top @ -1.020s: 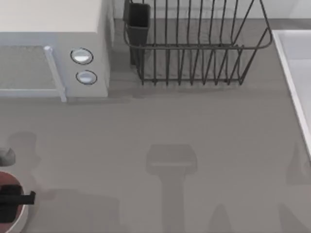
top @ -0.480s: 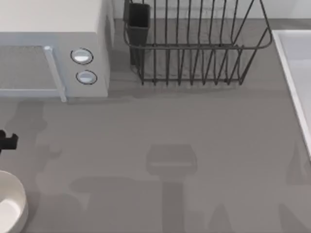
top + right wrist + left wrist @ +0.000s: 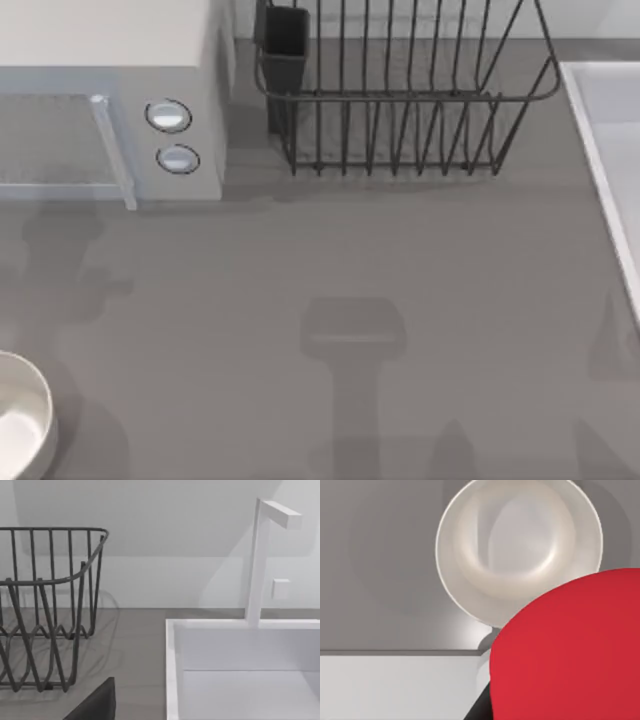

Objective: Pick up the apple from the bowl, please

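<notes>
Your left pincer holds the apple point(image 3: 570, 650), one only, lifted above the single bowl point(image 3: 465, 605), which sits empty at the counter's point(image 3: 400, 280) eight o'clock edge. If the grip is shallow, the smooth fruit could slip and drop back or roll off. One microwave point(image 3: 110, 100), one wire rack point(image 3: 400, 100), one sink point(image 3: 240, 680). The right pincer holds nothing
</notes>
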Robot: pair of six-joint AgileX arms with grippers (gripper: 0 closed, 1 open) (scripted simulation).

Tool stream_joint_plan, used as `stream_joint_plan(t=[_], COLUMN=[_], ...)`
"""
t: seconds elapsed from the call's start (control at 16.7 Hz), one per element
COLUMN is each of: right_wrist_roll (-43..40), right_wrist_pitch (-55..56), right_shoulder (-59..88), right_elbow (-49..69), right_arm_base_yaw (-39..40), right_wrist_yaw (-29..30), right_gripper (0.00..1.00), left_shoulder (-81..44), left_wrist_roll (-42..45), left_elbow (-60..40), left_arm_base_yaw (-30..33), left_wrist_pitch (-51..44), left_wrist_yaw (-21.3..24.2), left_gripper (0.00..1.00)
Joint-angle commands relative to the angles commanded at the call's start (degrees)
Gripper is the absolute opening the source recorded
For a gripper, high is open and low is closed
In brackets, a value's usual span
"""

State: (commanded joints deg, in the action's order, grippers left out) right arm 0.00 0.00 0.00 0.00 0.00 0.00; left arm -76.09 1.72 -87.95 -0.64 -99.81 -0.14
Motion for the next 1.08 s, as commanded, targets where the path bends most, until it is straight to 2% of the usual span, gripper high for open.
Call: stream_joint_plan(t=[0.54,0.72,1.08], right_wrist_roll=[0.0,0.0,0.0], right_wrist_pitch=[0.0,0.0,0.0], right_shoulder=[0.0,0.0,0.0], right_elbow=[0.0,0.0,0.0], right_arm_base_yaw=[0.0,0.0,0.0], right_wrist_yaw=[0.0,0.0,0.0], right_gripper=[1.0,1.0,1.0], left_shoulder=[-1.9,-9.5,-35.3], left_wrist_roll=[-1.6,-6.7,-20.9], left_elbow=[-3.8,-9.3,-23.6], left_arm_base_yaw=[1.5,6.7,21.3], left_wrist_pitch=[-1.4,0.7,8.1], left_wrist_yaw=[0.0,0.0,0.2], left_gripper=[0.0,0.0,0.0])
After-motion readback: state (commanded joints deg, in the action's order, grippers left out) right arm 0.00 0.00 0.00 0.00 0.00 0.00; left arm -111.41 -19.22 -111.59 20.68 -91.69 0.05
